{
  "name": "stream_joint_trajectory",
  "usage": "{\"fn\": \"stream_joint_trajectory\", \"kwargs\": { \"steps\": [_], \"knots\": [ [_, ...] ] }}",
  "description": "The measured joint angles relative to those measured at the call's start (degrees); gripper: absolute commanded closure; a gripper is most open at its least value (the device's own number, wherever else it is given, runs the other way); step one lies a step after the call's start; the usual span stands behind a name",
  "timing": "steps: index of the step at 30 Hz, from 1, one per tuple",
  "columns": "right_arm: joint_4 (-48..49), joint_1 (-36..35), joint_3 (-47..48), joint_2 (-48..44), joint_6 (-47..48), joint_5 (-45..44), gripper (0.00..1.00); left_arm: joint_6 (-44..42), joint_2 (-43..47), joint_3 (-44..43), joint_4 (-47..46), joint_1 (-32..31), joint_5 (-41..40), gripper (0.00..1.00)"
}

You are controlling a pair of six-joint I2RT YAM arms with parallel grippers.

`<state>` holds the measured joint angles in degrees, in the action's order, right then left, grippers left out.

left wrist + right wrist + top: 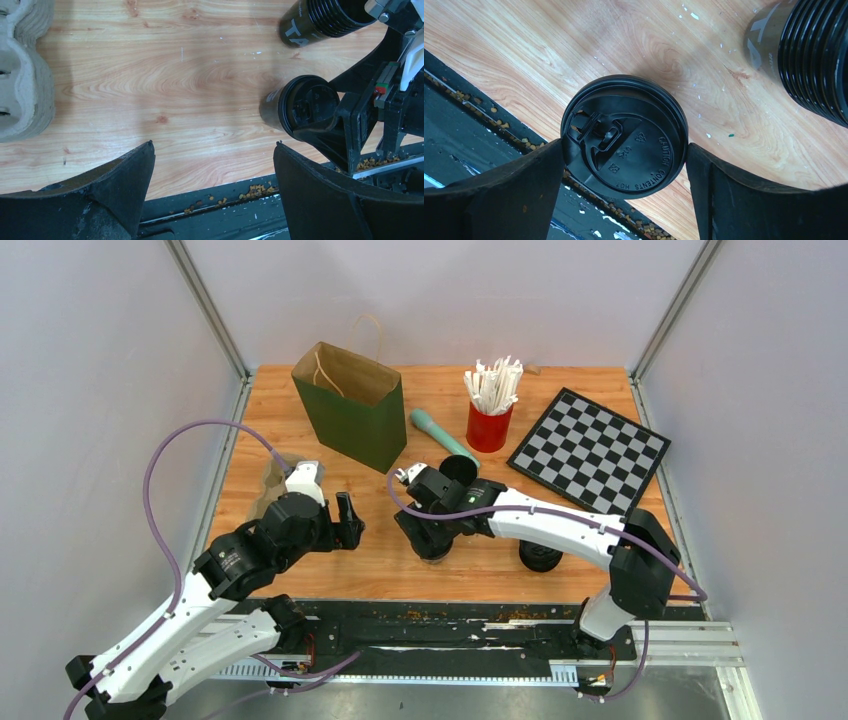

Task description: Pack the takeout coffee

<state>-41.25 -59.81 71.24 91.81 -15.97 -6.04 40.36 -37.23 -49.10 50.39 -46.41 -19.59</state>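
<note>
The surface carries three black coffee cups: one lidded cup (624,135), one ribbed cup (458,468) toward the far edge, and one more black cup (541,557) near the near edge. There is one green paper bag (350,405), one cardboard cup carrier (270,485), one red cup (489,427) holding white straws (494,383) too many to count, one checkerboard (590,450) and one teal cylinder (440,433).

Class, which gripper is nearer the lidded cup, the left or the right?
Right. The right gripper straddles the lidded cup, a finger on each side of its lid. The left gripper hangs open to the cup's left, apart from it.
</note>
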Motion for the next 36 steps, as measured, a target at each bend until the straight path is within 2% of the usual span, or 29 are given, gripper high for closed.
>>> {"fn": "stream_joint_trajectory", "kwargs": {
  "steps": [10,14,21,27,33,36],
  "knots": [
    [-1.81,0.66,-5.77,-6.38,-0.5,-1.42,0.17,0.0,-0.02,-0.02,0.0,0.0,0.04,0.05],
    [-2.62,3.43,-9.57,-10.67,-0.61,-1.31,0.17,0.0,-0.26,-0.02,-0.02,0.0,0.15,0.05],
    [-2.45,16.92,-12.37,-15.56,1.6,-0.13,0.17,0.0,-1.4,-0.02,-0.02,0.0,0.76,0.05],
    [-1.22,28.37,-12.17,-15.15,5.38,2.62,0.17,-0.02,-2.38,0.0,-0.04,0.0,1.29,0.05],
    [-0.07,33.48,-9.97,-10.71,7.63,4.68,0.15,-0.04,-3.45,0.0,-0.07,0.0,1.62,0.04],
    [0.52,34.1,-9.62,-10.01,8.07,5.95,0.09,-0.07,-3.78,-0.02,-0.07,0.0,1.79,0.04]
  ]
}}
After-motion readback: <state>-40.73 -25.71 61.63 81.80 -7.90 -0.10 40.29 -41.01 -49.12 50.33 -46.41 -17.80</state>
